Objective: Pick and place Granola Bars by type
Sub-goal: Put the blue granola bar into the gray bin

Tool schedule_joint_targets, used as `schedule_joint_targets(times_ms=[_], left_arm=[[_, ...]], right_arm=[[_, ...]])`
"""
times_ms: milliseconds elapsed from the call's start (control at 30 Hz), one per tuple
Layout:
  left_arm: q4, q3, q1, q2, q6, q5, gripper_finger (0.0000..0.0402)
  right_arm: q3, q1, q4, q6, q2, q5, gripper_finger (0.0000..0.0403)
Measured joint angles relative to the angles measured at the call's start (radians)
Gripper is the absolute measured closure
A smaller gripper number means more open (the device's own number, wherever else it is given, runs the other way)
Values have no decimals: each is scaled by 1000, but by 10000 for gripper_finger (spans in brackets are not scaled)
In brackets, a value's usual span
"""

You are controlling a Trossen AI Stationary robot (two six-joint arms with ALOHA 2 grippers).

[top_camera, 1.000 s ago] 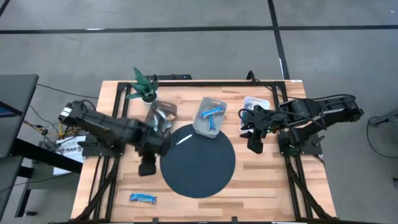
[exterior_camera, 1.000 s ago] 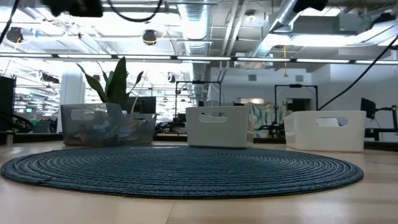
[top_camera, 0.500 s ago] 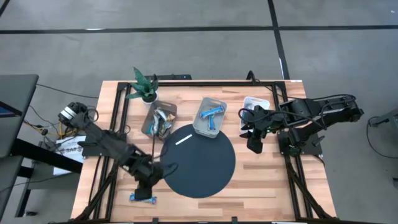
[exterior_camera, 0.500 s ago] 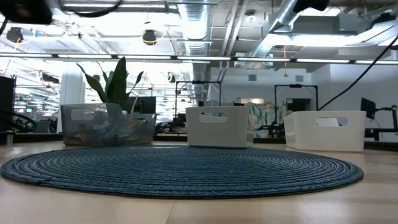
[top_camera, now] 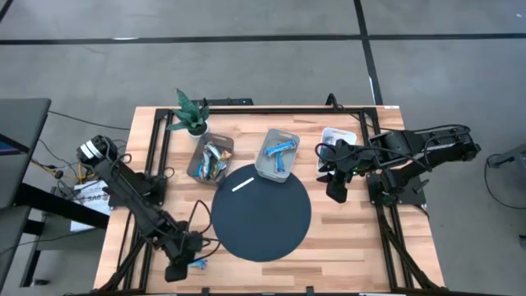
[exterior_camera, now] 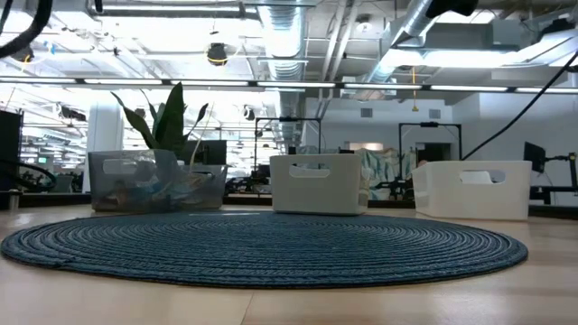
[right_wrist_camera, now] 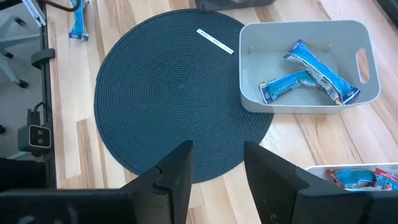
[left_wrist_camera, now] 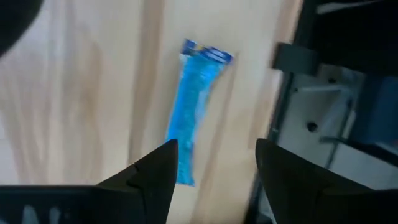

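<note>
One blue granola bar point(left_wrist_camera: 194, 109) lies flat on the wood near the table's near left corner point(top_camera: 197, 264). My left gripper point(left_wrist_camera: 214, 168) hovers over it, open. The bar stretches ahead of the fingers, its near end close by one fingertip point(left_wrist_camera: 166, 155). Blue bars point(right_wrist_camera: 308, 78) lie in the grey bin point(top_camera: 266, 168). Multicoloured bars point(top_camera: 212, 158) lie in the clear bin point(top_camera: 196, 168). More wrapped bars point(right_wrist_camera: 360, 178) show in the white bin point(top_camera: 339, 131). My right gripper point(right_wrist_camera: 217, 163) waits open above the table's right side point(top_camera: 335, 194), holding nothing.
A round dark woven mat point(top_camera: 261, 215) fills the table's middle, with a thin white stick point(top_camera: 243, 184) at its far edge. A potted plant point(top_camera: 191, 113) stands at the far left. Black frame rails point(top_camera: 136, 238) run along both table sides.
My left arm has swung from beside the clear bin toward the table's near edge. It has come down over the blue bar at the near left. The bar lies where it was. My right arm has kept still.
</note>
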Motion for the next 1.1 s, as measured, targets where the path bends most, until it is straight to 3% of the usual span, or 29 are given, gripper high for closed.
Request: schedule_joint_targets(times_ms=[133,333,467,800,933,1100], left_arm=[[4,-31,-18,0,-29,-75,186],[104,-70,-20,34,-35,-72,181],[182,-70,-23,111,6,-52,181],[171,-65,-18,246,8,71,184],[169,-67,-19,238,-32,56,216],[157,-71,-19,218,-77,34,306]], right_arm=[[0,0,0,0,0,0,270],[0,0,1,19,0,0,270],[0,0,6,26,0,0,269],[0,0,16,26,0,0,269],[0,0,16,26,0,0,270],[0,0,16,26,0,0,273]])
